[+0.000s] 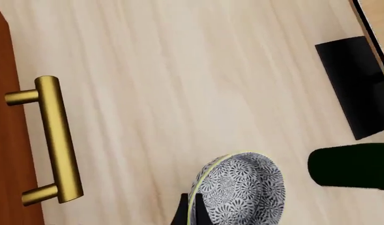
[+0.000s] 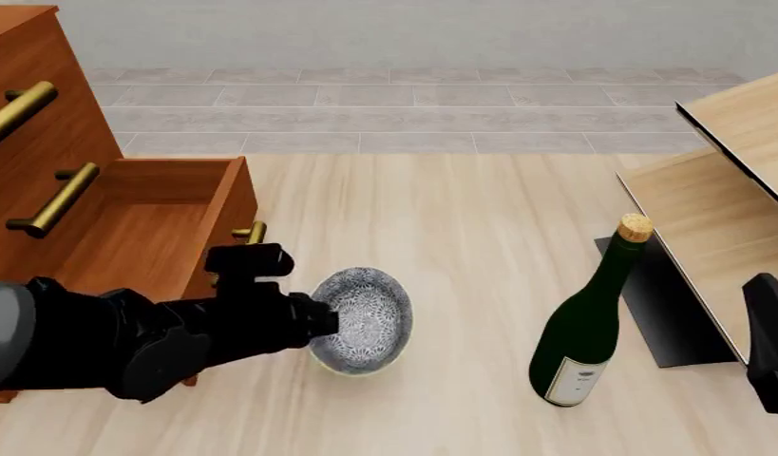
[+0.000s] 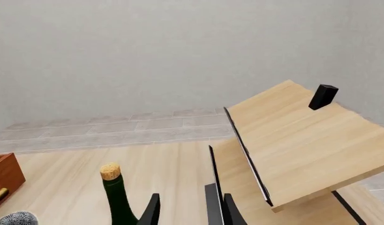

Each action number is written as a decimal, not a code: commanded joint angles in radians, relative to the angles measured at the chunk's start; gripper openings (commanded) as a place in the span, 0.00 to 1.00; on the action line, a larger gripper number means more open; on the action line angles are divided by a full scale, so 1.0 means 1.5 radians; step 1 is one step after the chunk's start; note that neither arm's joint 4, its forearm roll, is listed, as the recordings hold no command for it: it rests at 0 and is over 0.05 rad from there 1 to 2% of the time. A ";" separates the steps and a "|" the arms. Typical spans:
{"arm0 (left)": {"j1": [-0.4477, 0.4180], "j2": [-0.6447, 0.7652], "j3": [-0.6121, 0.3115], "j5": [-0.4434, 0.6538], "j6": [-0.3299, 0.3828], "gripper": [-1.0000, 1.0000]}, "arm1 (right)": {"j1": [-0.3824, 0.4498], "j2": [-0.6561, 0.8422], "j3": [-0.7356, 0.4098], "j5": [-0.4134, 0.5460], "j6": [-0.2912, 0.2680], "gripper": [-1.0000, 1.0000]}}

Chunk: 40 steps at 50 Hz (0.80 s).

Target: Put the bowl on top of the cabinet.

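standing bottle (image 2: 589,323), label (image 2: 570,378) unreadable

My left arm (image 2: 135,342) is matt black with a smooth grey cap at its near end. The bowl (image 2: 363,319) looks like glazed ceramic, finely patterned blue-grey on white. The tabletop (image 2: 478,237) is pale, smooth wood with soft grain. On the left, the cabinet (image 2: 59,142) is reddish-brown wood, satin, with shiny brass handles (image 1: 54,140). The bottle (image 2: 588,328) is glossy dark-green glass, cork-stoppered. On the right, the shelf unit (image 2: 718,214) is light wood on a matt black base.
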 commanded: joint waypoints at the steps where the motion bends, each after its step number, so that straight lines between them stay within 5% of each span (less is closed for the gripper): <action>1: -0.028 -0.078 0.012 0.018 -0.018 0.00 | 0.000 0.000 0.001 -0.001 0.000 1.00; 18: -0.075 -0.304 -0.034 0.216 -0.084 0.00 | 0.000 0.000 -0.003 0.002 -0.002 1.00; 23: -0.032 -0.369 -0.067 0.296 -0.063 0.00 | 0.000 0.000 -0.003 0.002 -0.004 1.00; 26: 0.068 -0.424 -0.103 0.391 -0.015 0.00 | 0.000 0.000 -0.004 0.003 -0.004 1.00; 40: 0.217 -0.472 -0.244 0.575 0.001 0.00 | 0.001 0.000 0.001 -0.003 -0.009 1.00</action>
